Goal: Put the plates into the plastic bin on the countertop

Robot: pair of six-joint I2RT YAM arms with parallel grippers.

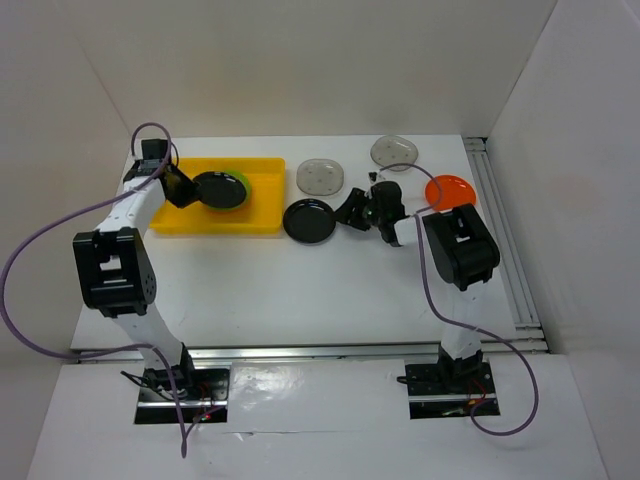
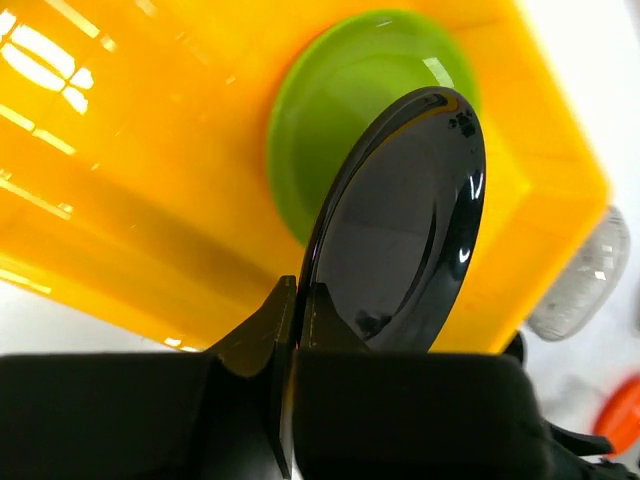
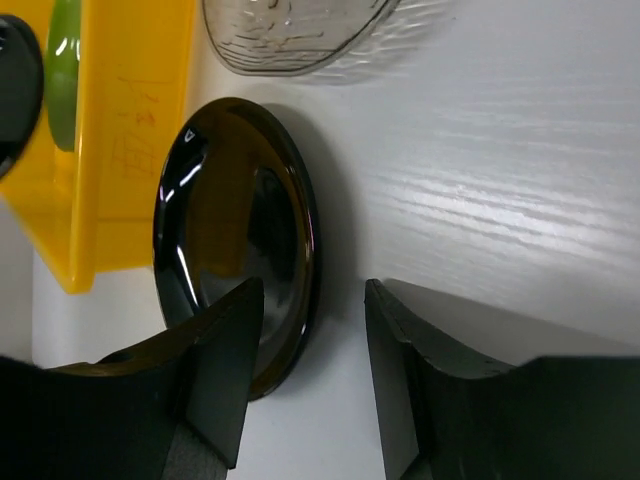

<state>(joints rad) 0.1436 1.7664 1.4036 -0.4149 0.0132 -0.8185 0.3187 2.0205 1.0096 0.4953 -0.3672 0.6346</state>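
Observation:
My left gripper (image 1: 188,187) is shut on the rim of a glossy black plate (image 1: 219,189), which it holds over the yellow plastic bin (image 1: 262,206). In the left wrist view the gripper (image 2: 297,310) pinches the black plate (image 2: 400,230) above a lime green plate (image 2: 340,110) lying in the bin (image 2: 120,180). My right gripper (image 1: 348,211) is open beside a second black plate (image 1: 309,221) on the white countertop (image 1: 300,290). In the right wrist view the gripper (image 3: 312,300) straddles that plate's (image 3: 225,230) near edge.
A grey dotted plate (image 1: 321,177) lies just right of the bin, another grey one (image 1: 395,151) at the back, and an orange plate (image 1: 450,189) by the right arm. The grey plate (image 3: 290,35) also shows in the right wrist view. White walls surround the countertop.

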